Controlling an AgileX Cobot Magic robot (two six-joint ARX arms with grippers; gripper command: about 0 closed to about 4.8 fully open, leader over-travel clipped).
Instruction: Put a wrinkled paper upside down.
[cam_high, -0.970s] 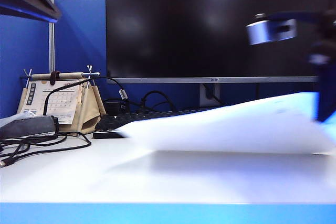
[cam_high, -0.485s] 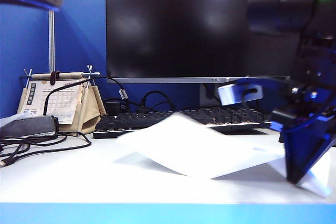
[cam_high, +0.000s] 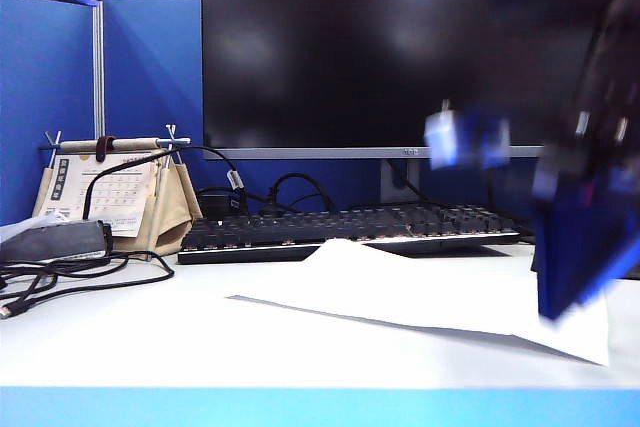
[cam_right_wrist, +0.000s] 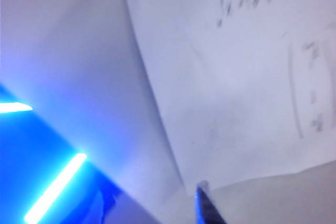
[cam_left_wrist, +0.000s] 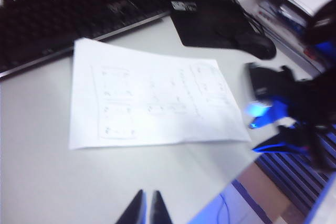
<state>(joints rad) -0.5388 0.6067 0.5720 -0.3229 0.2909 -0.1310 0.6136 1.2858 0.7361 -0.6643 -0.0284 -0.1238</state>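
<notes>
Faint print on wrinkled paper (cam_left_wrist: 152,100), unreadable. White worktop (cam_high: 150,337), blue partition, keyboard (cam_high: 340,229) at 12 o'clock. Left end effector (cam_left_wrist: 147,209) together; right end effector (cam_right_wrist: 207,205) part open.

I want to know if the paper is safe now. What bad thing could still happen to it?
The right gripper hangs low over the paper's near corner, so pulling away might drag or flip it. One side of the paper humps up off the table, so a puff of air could slide it toward the keyboard. The left gripper is shut, away from the sheet, and could not catch it.
</notes>
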